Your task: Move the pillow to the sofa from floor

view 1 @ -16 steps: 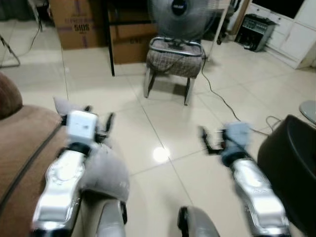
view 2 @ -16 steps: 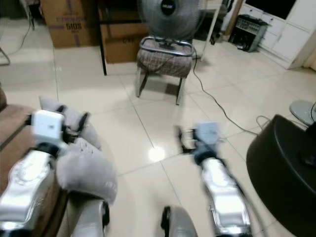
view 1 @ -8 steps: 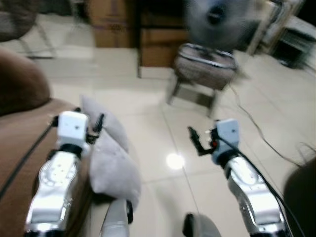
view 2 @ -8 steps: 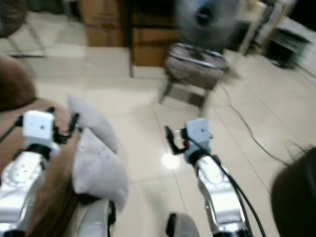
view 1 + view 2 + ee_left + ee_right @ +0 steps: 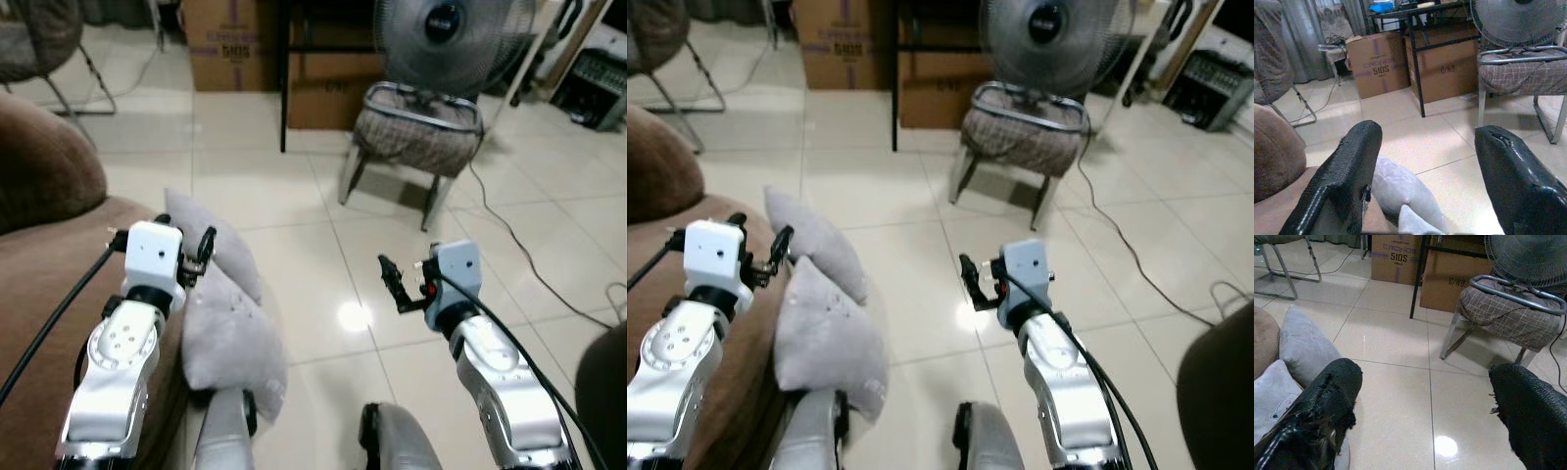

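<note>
Two grey pillows rest on the tiled floor against the brown sofa point(image 5: 44, 264) on my left. The farther pillow point(image 5: 214, 245) leans upright, and the nearer pillow point(image 5: 230, 338) lies in front of it. My left gripper point(image 5: 162, 235) is open, held over the sofa's edge just left of the pillows and touching neither; its wrist view shows the farther pillow point(image 5: 1403, 188) below the fingers. Over bare floor to the right of the pillows, my right gripper point(image 5: 400, 279) is open and empty. Both pillows point(image 5: 1300, 345) appear beside one of its fingers in its wrist view.
A metal stool with a plaid cushion point(image 5: 416, 122) stands ahead, with a fan point(image 5: 451, 34) behind it. Cardboard boxes point(image 5: 230, 44) and a black table leg point(image 5: 282, 88) are at the back. A cable point(image 5: 519, 259) runs across the floor on the right. A black round object point(image 5: 605, 377) sits at the near right.
The head view has swung to the left and sharpened, so more of the sofa shows. Both arms hold much the same pose, and the pillows have not moved.
</note>
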`<state>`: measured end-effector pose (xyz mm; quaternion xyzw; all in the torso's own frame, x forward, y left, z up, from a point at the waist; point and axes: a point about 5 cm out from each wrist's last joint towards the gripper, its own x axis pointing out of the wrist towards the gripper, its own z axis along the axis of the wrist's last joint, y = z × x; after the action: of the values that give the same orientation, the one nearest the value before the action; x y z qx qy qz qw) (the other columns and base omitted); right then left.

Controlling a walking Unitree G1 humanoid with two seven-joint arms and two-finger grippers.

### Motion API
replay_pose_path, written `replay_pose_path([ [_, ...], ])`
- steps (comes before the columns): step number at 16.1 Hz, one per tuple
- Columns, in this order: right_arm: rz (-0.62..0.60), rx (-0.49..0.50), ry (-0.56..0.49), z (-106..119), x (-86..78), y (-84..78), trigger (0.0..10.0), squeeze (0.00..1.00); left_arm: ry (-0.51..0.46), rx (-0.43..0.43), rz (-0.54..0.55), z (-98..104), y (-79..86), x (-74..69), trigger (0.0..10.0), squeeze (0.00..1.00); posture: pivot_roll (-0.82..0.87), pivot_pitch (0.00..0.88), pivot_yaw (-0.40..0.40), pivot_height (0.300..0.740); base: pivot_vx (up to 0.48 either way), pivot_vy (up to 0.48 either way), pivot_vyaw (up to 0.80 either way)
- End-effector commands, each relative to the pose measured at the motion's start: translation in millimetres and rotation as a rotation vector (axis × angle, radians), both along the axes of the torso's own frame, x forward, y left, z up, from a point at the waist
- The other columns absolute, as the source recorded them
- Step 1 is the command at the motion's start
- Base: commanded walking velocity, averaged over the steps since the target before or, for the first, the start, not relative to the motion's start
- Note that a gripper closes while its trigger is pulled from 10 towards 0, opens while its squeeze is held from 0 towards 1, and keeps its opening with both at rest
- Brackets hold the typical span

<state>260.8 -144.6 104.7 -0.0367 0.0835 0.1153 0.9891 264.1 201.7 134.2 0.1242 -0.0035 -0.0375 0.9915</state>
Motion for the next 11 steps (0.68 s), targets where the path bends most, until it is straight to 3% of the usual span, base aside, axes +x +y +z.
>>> replay_pose_path([
  [1,-0.019,-0.003,0.000,1.2,0.1,-6.7,10.0,0.00,-0.006,-0.006,-0.015,1.2,-3.5,1.3,10.0,0.00,0.03,0.000,-0.059,0.611,0.296,0.000,0.00],
  [4,-0.021,-0.003,-0.002,1.5,0.3,-7.4,10.0,0.00,-0.006,-0.012,-0.019,0.8,-4.4,2.0,10.0,0.00,0.03,0.000,-0.062,0.611,0.301,0.000,0.00],
  [11,-0.006,0.002,0.010,-1.8,0.1,-5.2,10.0,0.00,0.029,-0.031,-0.019,-6.8,-5.0,1.0,10.0,0.00,0.04,0.000,-0.063,0.571,0.000,0.000,0.00],
])
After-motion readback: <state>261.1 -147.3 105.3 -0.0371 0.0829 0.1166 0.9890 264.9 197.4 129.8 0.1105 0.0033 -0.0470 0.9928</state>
